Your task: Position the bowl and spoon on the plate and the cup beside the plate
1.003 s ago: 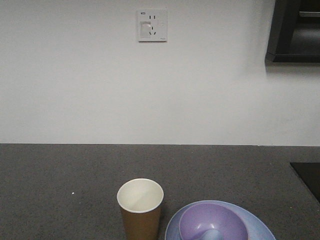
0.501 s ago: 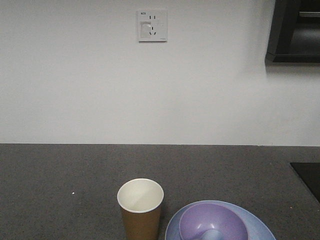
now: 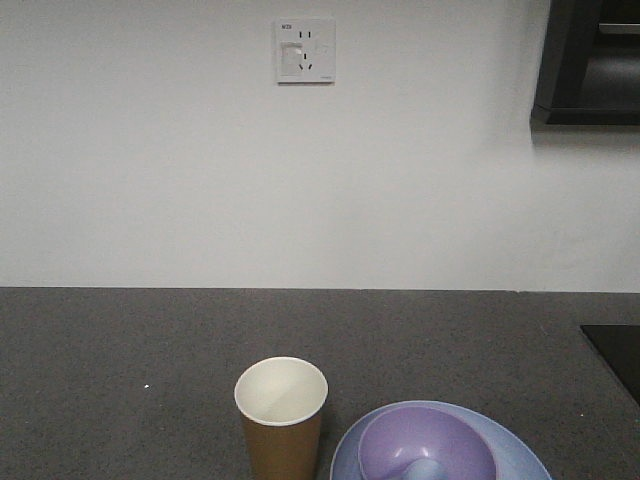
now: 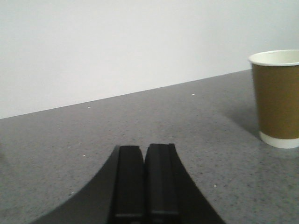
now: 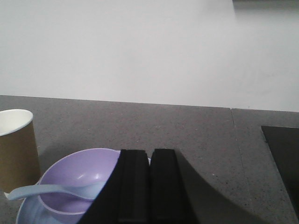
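R gripper (image 5: 149, 186) closed up, fingers pressed together, holding nothing, hovering on the near side of the bowl (image 5: 81, 179). L gripper (image 4: 144, 182) same: fingers together, empty, cup (image 4: 276, 98) ahead and off to its right, well apart.

Layout looks done: bowl on plate (image 3: 515, 450), spoon (image 5: 51, 190) resting scoop-in-bowl w/ handle over the near-left rim, cup just beside plate on its left. Cup/plate gap is prob small but can't tell if touching, front cam crops the bottom.

Risks:
- R arm is closest to the set; any fwd or downward drift clips the bowl rim or tips the spoon out. Handle overhangs, so it levers easily.
- Cup is tall, light, empty; a sideways sweep from L knocks it into the plate.

Room: countertop (image 3: 120, 350) bare behind and left of the cup up to the wall (image 3: 150, 150). Dark inset (image 3: 615, 355) far right. Safest exit imo is straight up/back for both.
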`<state>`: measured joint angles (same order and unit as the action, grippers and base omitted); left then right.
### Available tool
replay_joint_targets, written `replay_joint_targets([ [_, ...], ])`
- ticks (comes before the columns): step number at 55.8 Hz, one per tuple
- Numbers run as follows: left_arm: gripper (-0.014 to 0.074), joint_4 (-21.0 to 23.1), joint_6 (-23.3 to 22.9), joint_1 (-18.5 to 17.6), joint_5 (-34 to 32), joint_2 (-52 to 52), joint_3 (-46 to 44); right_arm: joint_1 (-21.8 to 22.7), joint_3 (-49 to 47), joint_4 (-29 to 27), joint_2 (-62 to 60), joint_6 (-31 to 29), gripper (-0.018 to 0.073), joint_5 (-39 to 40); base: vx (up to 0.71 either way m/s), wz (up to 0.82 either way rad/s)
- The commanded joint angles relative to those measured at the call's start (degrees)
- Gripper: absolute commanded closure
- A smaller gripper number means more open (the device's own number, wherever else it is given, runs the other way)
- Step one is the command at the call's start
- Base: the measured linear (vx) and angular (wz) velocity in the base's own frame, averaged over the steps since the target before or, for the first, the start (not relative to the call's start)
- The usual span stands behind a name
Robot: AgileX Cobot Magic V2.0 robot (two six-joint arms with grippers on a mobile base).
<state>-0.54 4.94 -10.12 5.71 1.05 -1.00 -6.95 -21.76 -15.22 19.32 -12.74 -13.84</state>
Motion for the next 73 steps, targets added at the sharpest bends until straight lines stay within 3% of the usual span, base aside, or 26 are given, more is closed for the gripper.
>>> replay_joint_targets([
  [1, 0.0602, 0.54, -0.14, 2.74, -5.10, -2.94, 1.31, -0.03, -1.55, -0.18, 0.41, -0.55, 0.0564, 4.79, 0.00, 0.00],
  [63, 0.0602, 0.12, -0.15, 3.51, -3.20, -2.58, 1.07, -0.03, -1.55, 0.22, 0.32, -0.99, 0.0565, 4.99, 0.00, 0.00],
  [67, 0.0602, 0.12, -0.15, 3.51, -3.20, -2.58, 1.07, -0.03, -0.95, 1.52, 0.44, -0.78, 0.0565, 5.22, 0.00, 0.00],
  [73, 0.0602, 0.12, -0.15, 3.51, -3.20, -2.58, 1.07, 0.60, 2.29, 7.80, -0.53, 1.73, 0.0565, 5.52, 0.00, 0.00],
])
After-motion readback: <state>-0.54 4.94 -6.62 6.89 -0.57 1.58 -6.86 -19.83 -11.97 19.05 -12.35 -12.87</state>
